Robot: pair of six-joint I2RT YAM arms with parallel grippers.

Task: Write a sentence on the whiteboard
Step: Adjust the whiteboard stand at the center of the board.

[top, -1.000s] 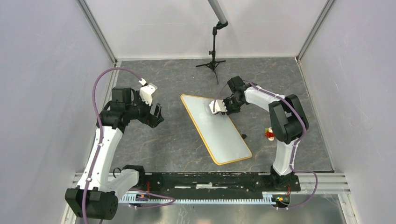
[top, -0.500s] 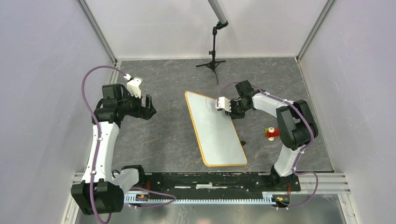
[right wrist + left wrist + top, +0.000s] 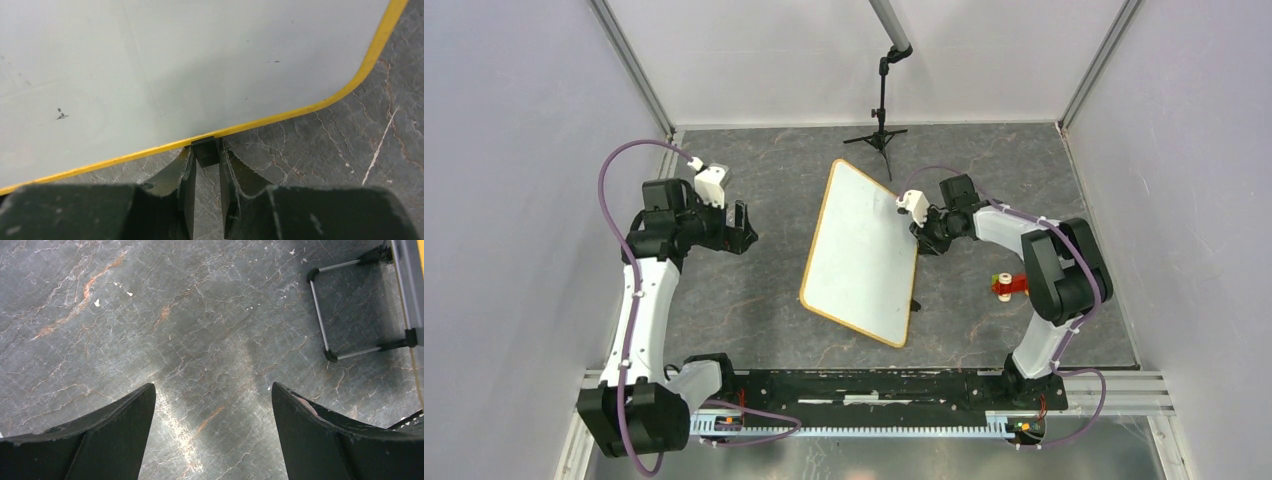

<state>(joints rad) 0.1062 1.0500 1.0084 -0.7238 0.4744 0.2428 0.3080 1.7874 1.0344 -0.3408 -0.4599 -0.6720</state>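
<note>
My right end effector is clenched on a small black clip on the yellow rim of the whiteboard. The wrist view shows both fingers pinching the clip, with the rim running straight across in front of them. The board lies in the middle of the table. Its long axis runs from far to near and leans a little left at the near end. My grip is on the right long edge, toward the far end, so the whole writing face lies to the left of that end effector.

The left end effector is released, jaws wide, with only bare table between them in its wrist view. It hangs left of the board, apart from the left long edge and about level with the board's far half.

The right arm is therefore the one in contact, and the left is the free one (and the only one that could fetch anything).

The face is blank apart from a few dark specks; the sentence is not yet on it. I see no marker in any view, so I judge this to be positioning the board, not writing. The small red-and-orange toy sits to the right, near the right arm's elbow and clear of the board.
</note>
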